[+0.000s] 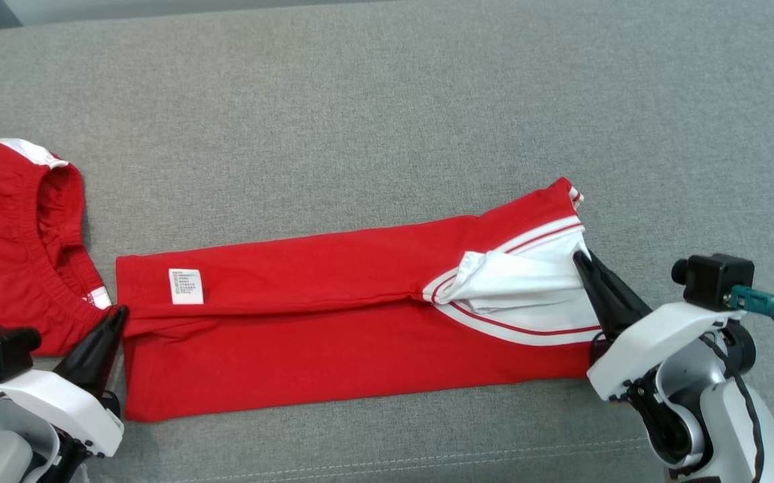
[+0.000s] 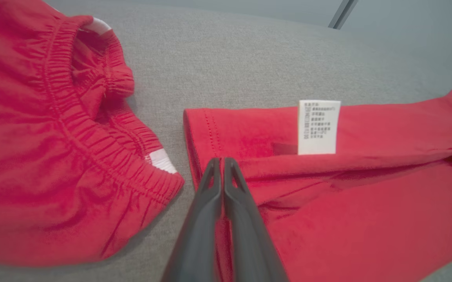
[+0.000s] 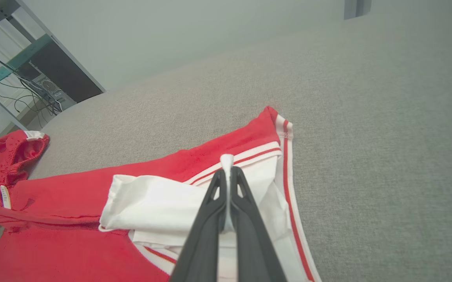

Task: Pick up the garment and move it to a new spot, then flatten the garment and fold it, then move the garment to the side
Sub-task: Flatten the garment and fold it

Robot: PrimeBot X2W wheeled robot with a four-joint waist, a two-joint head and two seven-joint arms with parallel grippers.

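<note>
We found the garment (image 1: 333, 335) lying folded lengthwise across the near middle of the grey cushion (image 1: 387, 100), with its red hem to the left and its white sleeve (image 1: 528, 282) with striped trim to the right. A white care label (image 1: 186, 286) sat on top near the left end. Our right gripper (image 1: 580, 258) was at the right end, its fingers clamped on a pinch of white cloth that poked out past the tips. Our left gripper (image 1: 117, 314) was at the left hem with its fingers pressed together; we could not tell whether cloth was caught between them. Red shorts (image 1: 11, 241) with an elastic waistband lay just left of the garment.
</note>
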